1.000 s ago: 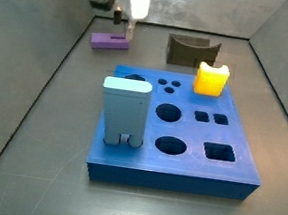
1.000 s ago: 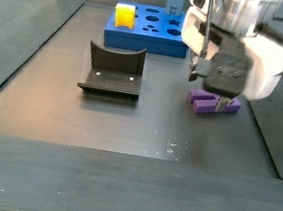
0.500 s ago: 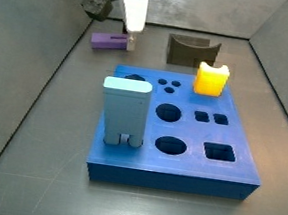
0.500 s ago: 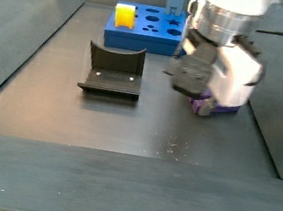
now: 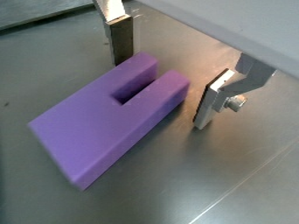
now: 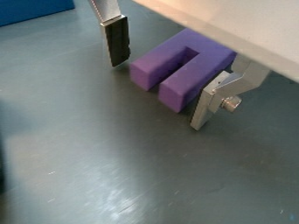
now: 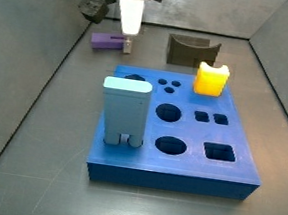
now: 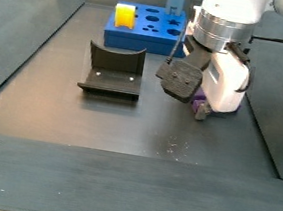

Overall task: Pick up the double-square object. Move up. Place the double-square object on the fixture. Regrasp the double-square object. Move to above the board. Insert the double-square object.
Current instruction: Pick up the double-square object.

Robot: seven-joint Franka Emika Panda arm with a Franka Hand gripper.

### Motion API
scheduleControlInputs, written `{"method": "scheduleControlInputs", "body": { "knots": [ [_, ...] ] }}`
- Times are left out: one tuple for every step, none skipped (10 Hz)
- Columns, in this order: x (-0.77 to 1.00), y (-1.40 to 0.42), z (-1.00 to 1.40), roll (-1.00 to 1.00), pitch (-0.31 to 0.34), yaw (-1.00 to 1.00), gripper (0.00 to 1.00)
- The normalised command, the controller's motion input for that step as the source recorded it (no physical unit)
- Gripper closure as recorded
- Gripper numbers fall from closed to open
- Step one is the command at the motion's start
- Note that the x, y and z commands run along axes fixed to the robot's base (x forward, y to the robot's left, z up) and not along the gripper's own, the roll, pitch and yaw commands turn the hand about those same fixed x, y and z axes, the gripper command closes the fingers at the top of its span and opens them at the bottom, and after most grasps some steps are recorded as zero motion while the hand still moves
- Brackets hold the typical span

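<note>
The very first step is in hand: the lavender-purple, slotted rectangular double-square object [image 5: 111, 114] lies flat on the grey floor, not yet lifted. In both wrist views the parallel-jaw gripper [image 5: 163, 74] straddles its slotted end, one flat silver finger with a dark pad [image 6: 117, 39] on one side and the other finger [image 6: 216, 101] on the opposite side. The fingers stand apart, wider than the block, with a visible gap at the padded finger. The other finger looks very near the block's side, though I cannot tell whether it touches. Nothing is gripped.

In a side view the double-square object [image 7: 109, 42] sits in the upper left of the frame, beside the white gripper body, well apart from the dark brown-grey notched fixture [image 7: 190, 50] at upper centre. The large royal-blue board [image 7: 183, 135] with round and square holes fills the middle of the frame, carrying a tall light-blue upright block [image 7: 123, 112] and a small yellow block [image 7: 212, 80].

All remains to be done, I judge: closing and lifting, resting the piece on the fixture, regrasping, carrying and inserting.

In the side view from the opposite end, the gripper body hides nearly all of the double-square object [image 8: 200, 110]; only a purple sliver shows at centre right. One grey fingertip can be seen there.
</note>
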Motion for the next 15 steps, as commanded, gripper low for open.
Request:
{"method": "scheduleControlInputs", "body": {
  "knots": [
    [-0.28, 0.00, -0.10, 0.00, 0.000, 0.01, 0.00],
    [-0.27, 0.00, -0.14, 0.00, -0.014, 0.02, 0.00],
    [-0.18, 0.00, -0.07, -0.02, -0.040, 0.00, 0.00],
    [-0.05, 0.00, -0.01, -0.02, -0.070, 0.00, 0.00],
    [0.00, 0.00, 0.00, 0.00, 0.000, 0.00, 0.00],
    [0.00, 0.00, 0.00, 0.00, 0.000, 0.00, 1.00],
    [0.00, 0.00, 0.00, 0.00, 0.000, 0.00, 1.00],
    [0.00, 0.00, 0.00, 0.00, 0.000, 0.00, 1.00],
    [0.00, 0.00, 0.00, 0.00, 0.000, 0.00, 1.00],
    [0.00, 0.00, 0.00, 0.00, 0.000, 0.00, 1.00],
    [0.00, 0.00, 0.00, 0.00, 0.000, 0.00, 1.00],
    [0.00, 0.00, 0.00, 0.00, 0.000, 0.00, 1.00],
    [0.00, 0.00, 0.00, 0.00, 0.000, 0.00, 1.00],
    [0.00, 0.00, 0.00, 0.00, 0.000, 0.00, 1.00],
    [0.00, 0.00, 0.00, 0.00, 0.000, 0.00, 1.00]
  ]
}}
